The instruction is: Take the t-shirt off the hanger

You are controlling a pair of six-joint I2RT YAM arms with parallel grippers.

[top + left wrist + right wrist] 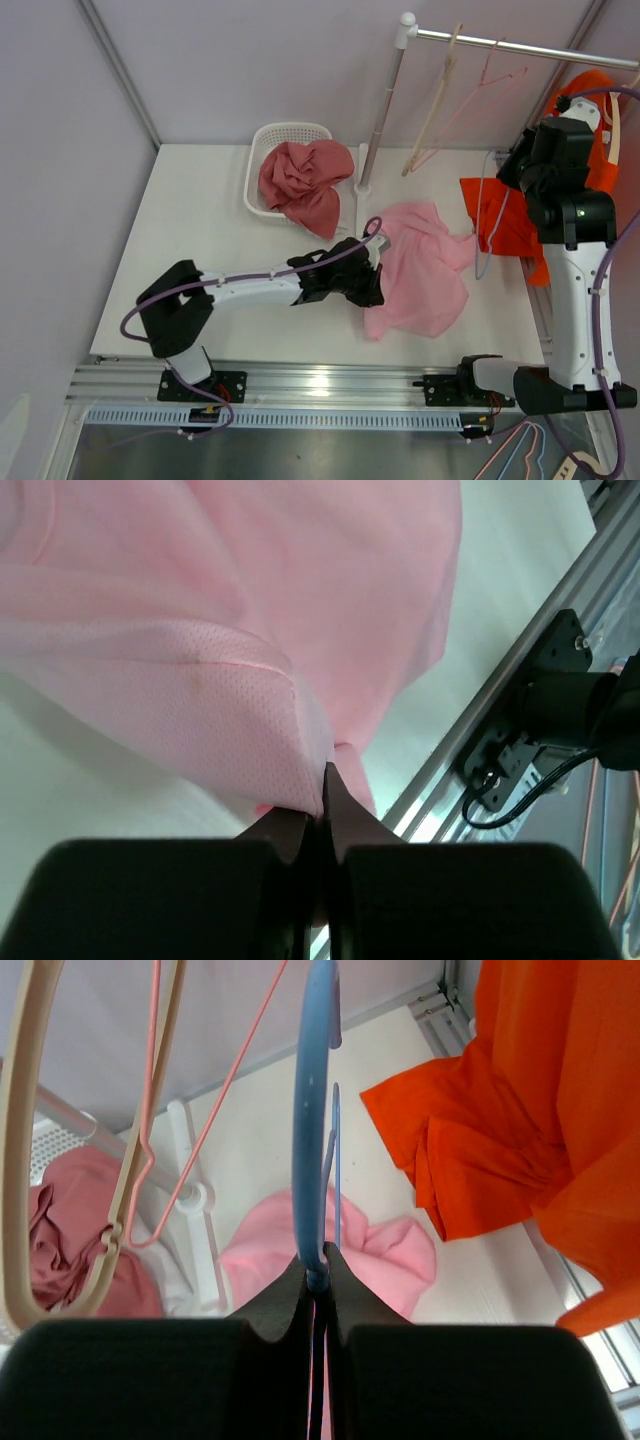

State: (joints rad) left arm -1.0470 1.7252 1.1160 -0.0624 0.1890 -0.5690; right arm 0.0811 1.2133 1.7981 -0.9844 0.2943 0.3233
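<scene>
At the far left of the table [200, 230], a white basket [262, 140] holds a crumpled red garment [305, 180]. Nearer, the left claw [325, 780] reaches rightward with its fingers pressed together, pinching a folded edge of the pink t-shirt [420, 275]. The t-shirt lies rumpled on the table, spreading right of that claw and near the foot of the rack pole [380, 110]. A beige hanger [432, 110] and a pink hanger [480, 85] dangle from the rail. Further right, the right claw [317, 1265] is clamped tight on a bare blue hanger [312, 1110], raised above the t-shirt's right edge. An orange garment [540, 1110] hangs at far right.
</scene>
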